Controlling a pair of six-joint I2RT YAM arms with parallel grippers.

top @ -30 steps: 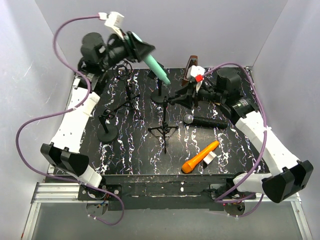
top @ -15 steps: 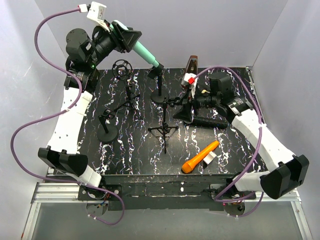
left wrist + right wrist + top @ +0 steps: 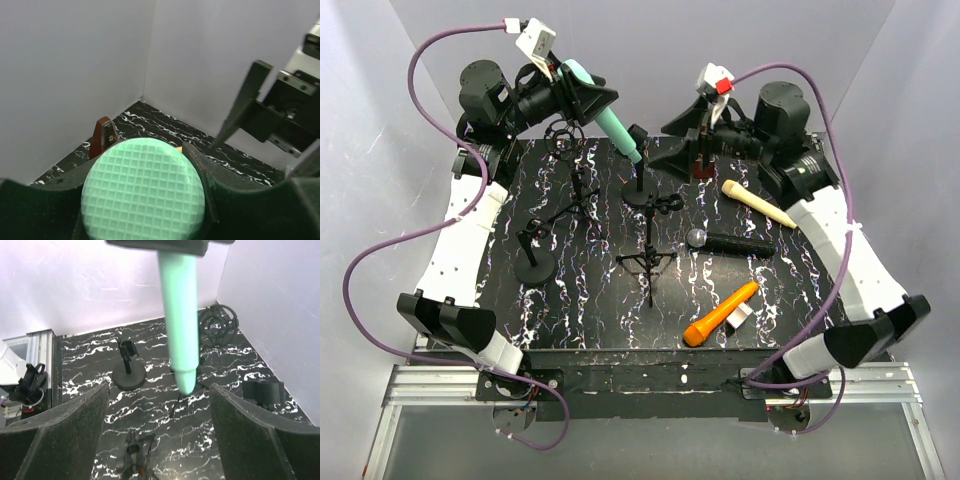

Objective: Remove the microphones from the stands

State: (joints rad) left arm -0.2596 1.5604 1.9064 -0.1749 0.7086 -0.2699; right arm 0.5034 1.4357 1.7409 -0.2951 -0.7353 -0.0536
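My left gripper is shut on the head of a mint-green microphone and holds it tilted in the air at the back left. In the left wrist view the green mesh head sits between the fingers. The microphone's tail end hangs free, beside the black clip of the round-base stand. My right gripper is open and empty, raised at the back and facing the green microphone.
A beige microphone, a black one and an orange one lie on the black marbled mat. A tripod stand, a second round-base stand and a shock mount stand nearby. A brown metronome is at the back.
My right gripper has risen higher over the mat, facing the green microphone; the beige microphone now shows. My left gripper shifted slightly with the green microphone.
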